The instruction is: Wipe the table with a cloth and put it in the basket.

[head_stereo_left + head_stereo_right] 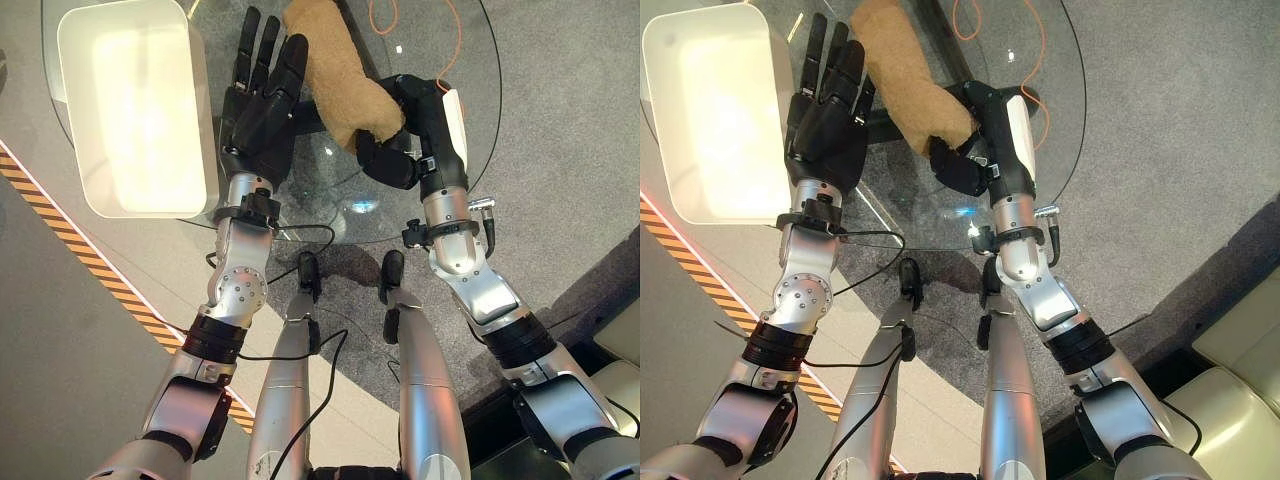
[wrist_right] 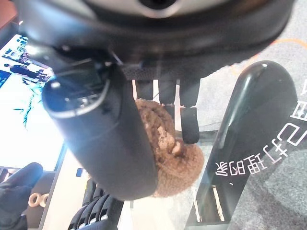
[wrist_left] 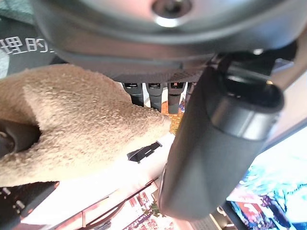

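The tan cloth is being gripped by the right hand above the glass table. The left hand is being held flat, fingers straight, between the cloth and the white basket.

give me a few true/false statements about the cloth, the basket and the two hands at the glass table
1. The right robot hand is curled on the tan cloth. True.
2. The cloth lies inside the white basket. False: it is held above the glass table, beside the basket.
3. The left robot hand has its fingers straight. True.
4. The left robot hand grips the basket's rim. False: it is between the basket and the cloth, holding nothing.
5. The basket stands at the robot's right. False: it is at the robot's left.
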Available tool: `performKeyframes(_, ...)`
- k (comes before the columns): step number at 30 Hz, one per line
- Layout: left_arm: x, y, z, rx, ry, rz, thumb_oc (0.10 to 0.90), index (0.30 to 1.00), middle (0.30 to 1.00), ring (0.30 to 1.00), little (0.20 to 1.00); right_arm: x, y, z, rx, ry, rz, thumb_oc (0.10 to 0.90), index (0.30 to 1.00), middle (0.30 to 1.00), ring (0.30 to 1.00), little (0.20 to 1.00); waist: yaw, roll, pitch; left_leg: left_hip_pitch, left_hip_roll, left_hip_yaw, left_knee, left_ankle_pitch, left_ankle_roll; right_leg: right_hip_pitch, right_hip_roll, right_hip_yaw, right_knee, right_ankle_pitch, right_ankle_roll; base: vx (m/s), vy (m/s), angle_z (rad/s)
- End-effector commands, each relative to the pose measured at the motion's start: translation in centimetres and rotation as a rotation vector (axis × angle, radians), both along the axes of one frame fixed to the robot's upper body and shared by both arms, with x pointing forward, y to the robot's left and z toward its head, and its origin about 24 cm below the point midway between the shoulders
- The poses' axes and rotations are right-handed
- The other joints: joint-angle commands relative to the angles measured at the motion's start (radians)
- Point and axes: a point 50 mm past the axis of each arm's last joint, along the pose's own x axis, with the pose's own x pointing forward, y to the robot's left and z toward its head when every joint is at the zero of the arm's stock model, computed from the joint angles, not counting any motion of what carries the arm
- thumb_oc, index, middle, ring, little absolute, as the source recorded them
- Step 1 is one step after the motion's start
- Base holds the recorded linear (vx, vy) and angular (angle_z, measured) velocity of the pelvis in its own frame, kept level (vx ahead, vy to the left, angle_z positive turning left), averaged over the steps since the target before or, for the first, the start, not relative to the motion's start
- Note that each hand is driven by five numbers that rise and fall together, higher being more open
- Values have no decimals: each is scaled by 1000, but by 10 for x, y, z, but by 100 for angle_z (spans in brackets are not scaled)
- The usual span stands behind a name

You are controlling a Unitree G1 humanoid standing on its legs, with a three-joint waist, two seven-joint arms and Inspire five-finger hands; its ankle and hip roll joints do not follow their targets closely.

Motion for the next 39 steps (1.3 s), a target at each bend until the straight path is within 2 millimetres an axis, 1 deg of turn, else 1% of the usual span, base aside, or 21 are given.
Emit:
performKeyframes(1,-23,-18,60,-1,-324,-134,800,900,900,900,900,-60,46,86,72,-463,334,100,300,300,300,200,5,-11,-29,29,-63,60,4,-43,32,43,73,-6,-59,-15,16,0,0,0)
performKeyframes(4,-24,-24,60,11,-304,-152,800,900,900,900,900,-62,50,85,50,-464,347,100,300,300,300,200,6,-11,-29,30,-62,61,-1,-42,31,43,72,-9,-62,-15,16,0,0,0)
performKeyframes(9,-22,-24,57,18,-284,-143,800,900,900,900,900,-65,53,86,30,-477,364,100,300,300,300,200,6,-12,-29,30,-65,60,-1,-41,31,45,74,-9,-66,-14,15,0,0,0)
performKeyframes(14,-19,-25,55,48,-229,-126,800,900,900,900,900,-69,55,90,-1,-504,378,100,300,300,300,200,7,-12,-29,27,-62,62,0,-40,30,45,71,-12,-67,-15,15,0,0,0)
performKeyframes(20,-13,-21,50,73,-159,-64,800,900,900,900,900,-72,56,93,-5,-523,387,100,300,300,300,200,9,-12,-29,25,-63,62,4,-40,29,44,71,-15,-66,-15,16,0,0,0)
performKeyframes(25,-10,-16,46,55,-112,-16,800,900,900,900,900,-73,55,95,-1,-534,383,100,300,300,300,200,12,-12,-29,24,-64,61,3,-40,29,43,72,-17,-65,-16,16,0,0,0)
performKeyframes(29,-8,-11,44,33,-91,21,800,900,900,900,900,-73,53,96,23,-550,373,100,300,300,300,200,12,-13,-29,24,-64,61,6,-40,28,45,72,-20,-64,-18,15,0,0,0)
performKeyframes(39,-7,-7,44,7,-69,54,800,900,900,900,900,-78,50,99,42,-578,376,100,300,300,300,200,10,-17,-29,22,-64,61,4,-38,28,43,76,-20,-65,-18,15,0,0,0)
